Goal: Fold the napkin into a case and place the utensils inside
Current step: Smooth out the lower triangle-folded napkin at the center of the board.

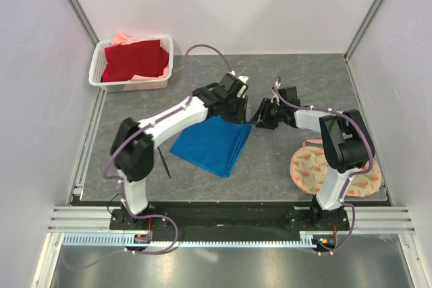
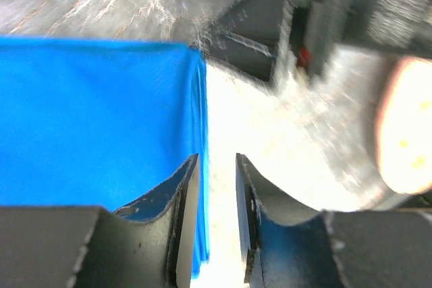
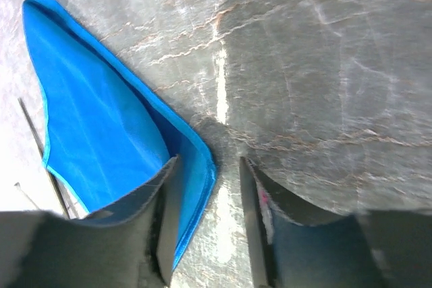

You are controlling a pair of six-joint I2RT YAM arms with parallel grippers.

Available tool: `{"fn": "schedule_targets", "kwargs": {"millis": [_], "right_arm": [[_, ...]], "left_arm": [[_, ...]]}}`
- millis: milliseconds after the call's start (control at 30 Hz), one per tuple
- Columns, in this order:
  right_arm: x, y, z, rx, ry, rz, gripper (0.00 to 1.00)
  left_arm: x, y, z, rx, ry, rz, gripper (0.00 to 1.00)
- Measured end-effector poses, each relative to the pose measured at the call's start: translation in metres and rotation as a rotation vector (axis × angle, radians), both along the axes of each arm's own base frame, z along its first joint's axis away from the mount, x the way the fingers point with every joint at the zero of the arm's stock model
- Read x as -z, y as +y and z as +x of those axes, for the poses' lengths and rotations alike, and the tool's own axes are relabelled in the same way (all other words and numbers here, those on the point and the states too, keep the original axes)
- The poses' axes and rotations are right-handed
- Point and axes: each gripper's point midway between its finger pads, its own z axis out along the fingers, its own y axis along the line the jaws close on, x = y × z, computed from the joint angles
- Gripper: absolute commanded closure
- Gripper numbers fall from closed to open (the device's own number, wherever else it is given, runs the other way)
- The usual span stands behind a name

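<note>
1. A robotics lab test cell.
2. White panel walls (image 1: 236, 5) in aluminium framing (image 1: 75, 1) enclose a grey stone-look worktop (image 1: 310, 85).
3. Left arm (image 1: 169, 118) and right arm (image 1: 344, 143) bolt to an aluminium rail (image 1: 388, 219) at 6 o'clock.

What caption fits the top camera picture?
Left gripper and right gripper, both open, at the far corner of the folded blue napkin.

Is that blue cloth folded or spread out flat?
Folded. The napkin shows several stacked layers along its right edge.
</note>
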Motion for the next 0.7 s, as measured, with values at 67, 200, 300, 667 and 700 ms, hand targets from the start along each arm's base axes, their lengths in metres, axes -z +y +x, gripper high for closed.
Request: {"fn": "schedule_targets", "kwargs": {"millis": [67,200,300,667,700], "right_arm": [[-0.002,-0.003,0.000,0.006,-0.002,-0.011,0.43],[-0.006,-0.004,-0.005,0.016,-0.003,-0.005,0.31],[-0.009,-0.004,-0.015,0.028,-0.003,0.001,0.27],[-0.011,0.031,-0.040,-0.002,0.000,0.035,0.30],[-0.010,0.032,-0.041,0.000,0.002,0.034,0.33]], "left_arm": [[-0.023,0.011,-0.009,-0.002,-0.023,-0.037,0.67],[-0.041,0.032,-0.024,-0.019,-0.042,-0.071,0.69],[-0.021,0.048,-0.039,-0.034,-0.001,-0.051,0.70],[0.020,0.087,-0.062,-0.082,0.103,0.005,0.71],[0.017,0.089,-0.061,-0.089,0.096,-0.002,0.71]]}}
